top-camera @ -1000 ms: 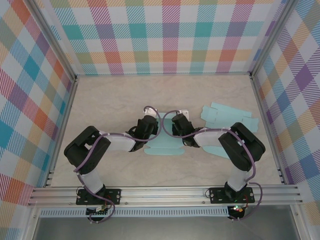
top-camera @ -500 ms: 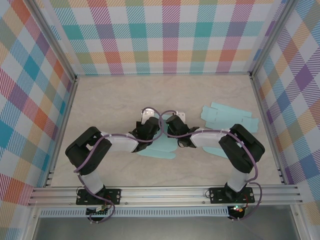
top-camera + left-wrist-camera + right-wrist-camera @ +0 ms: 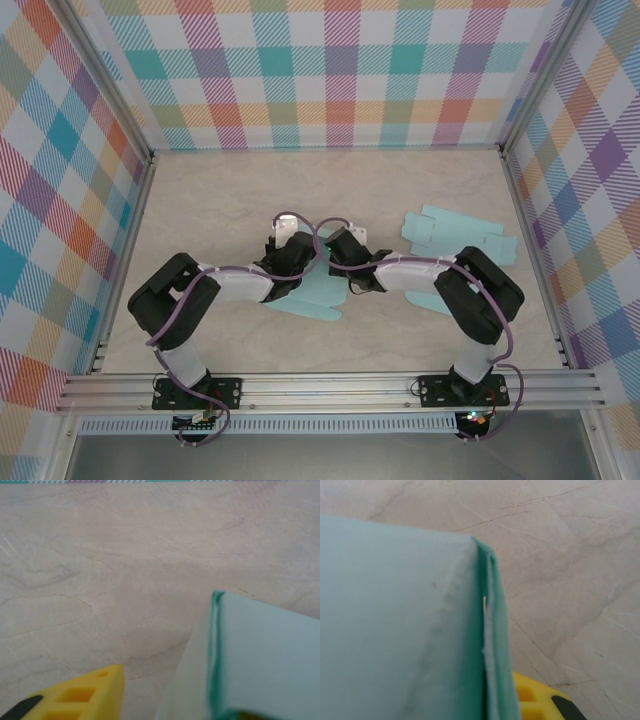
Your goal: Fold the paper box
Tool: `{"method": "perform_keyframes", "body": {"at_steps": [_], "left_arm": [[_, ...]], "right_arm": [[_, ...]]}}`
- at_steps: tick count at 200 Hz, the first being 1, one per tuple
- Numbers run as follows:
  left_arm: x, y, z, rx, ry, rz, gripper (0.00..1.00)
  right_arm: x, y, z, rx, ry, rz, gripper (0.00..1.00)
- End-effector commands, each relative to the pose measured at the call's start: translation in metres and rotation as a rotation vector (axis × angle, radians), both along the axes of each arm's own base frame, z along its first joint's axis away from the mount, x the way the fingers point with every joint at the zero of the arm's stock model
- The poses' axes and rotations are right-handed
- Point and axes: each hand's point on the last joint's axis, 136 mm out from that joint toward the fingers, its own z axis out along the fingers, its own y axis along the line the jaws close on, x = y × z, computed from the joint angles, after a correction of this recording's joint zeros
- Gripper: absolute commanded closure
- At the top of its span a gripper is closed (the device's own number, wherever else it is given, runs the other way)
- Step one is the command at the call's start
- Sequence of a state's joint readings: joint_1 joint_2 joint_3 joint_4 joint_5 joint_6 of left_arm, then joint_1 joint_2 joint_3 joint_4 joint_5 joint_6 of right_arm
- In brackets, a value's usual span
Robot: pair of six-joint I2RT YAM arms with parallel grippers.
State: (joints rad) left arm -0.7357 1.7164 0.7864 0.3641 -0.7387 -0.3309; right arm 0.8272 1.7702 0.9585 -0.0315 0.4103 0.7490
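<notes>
The paper box (image 3: 312,296) is a pale teal card blank, partly folded, lying mid-table between both arms. In the right wrist view its doubled panel (image 3: 420,630) stands upright, and my right gripper (image 3: 501,700) is shut on that panel, one yellow finger (image 3: 535,702) pressed against its edge. My left gripper (image 3: 170,700) is open: its yellow finger (image 3: 80,697) stands clear of the box wall (image 3: 265,650), with bare table between them. From above, the left gripper (image 3: 288,248) and right gripper (image 3: 343,252) sit close together at the box's far edge.
A second flat teal blank (image 3: 458,236) lies at the back right. The marble-look table (image 3: 220,200) is fenced by plaid walls, with an aluminium rail (image 3: 330,385) along the near edge. Purple cables loop over both wrists.
Both wrists shifted left, and the box swung with them, its near flap now angled left. The left gripper opened off the box; the right kept its grip.
</notes>
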Motion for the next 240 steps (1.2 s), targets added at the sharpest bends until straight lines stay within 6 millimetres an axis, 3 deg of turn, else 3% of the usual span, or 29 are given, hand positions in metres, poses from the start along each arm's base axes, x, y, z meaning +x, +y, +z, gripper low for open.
{"method": "perform_keyframes", "body": {"at_steps": [1, 74, 108, 127, 145, 183, 206, 240], "left_arm": [[-0.005, -0.012, 0.015, -0.08, -0.013, -0.096, 0.55], [-0.036, 0.007, 0.012, -0.101, 0.028, -0.124, 0.41], [-0.047, 0.007, 0.015, -0.156, 0.04, -0.152, 0.28], [-0.053, 0.004, 0.029, -0.206, 0.031, -0.185, 0.17], [-0.06, 0.002, 0.051, -0.256, 0.015, -0.216, 0.0], [-0.078, 0.015, 0.104, -0.328, -0.036, -0.224, 0.0], [-0.084, 0.028, 0.115, -0.302, -0.017, -0.193, 0.0], [-0.086, 0.047, 0.115, -0.29, 0.032, -0.1, 0.0]], "right_arm": [[-0.009, 0.008, -0.006, -0.005, 0.061, 0.01, 1.0], [-0.006, 0.009, -0.001, -0.025, 0.075, -0.002, 1.0], [-0.007, 0.009, 0.004, -0.022, 0.075, 0.005, 1.0], [-0.008, 0.008, 0.004, -0.044, 0.083, 0.017, 1.0], [-0.01, 0.005, 0.007, -0.07, 0.094, 0.034, 1.0], [-0.02, 0.003, 0.017, -0.125, 0.148, 0.118, 1.0], [-0.03, 0.001, 0.023, -0.151, 0.21, 0.188, 1.0], [-0.05, -0.012, 0.025, -0.164, 0.38, 0.298, 1.0]]}}
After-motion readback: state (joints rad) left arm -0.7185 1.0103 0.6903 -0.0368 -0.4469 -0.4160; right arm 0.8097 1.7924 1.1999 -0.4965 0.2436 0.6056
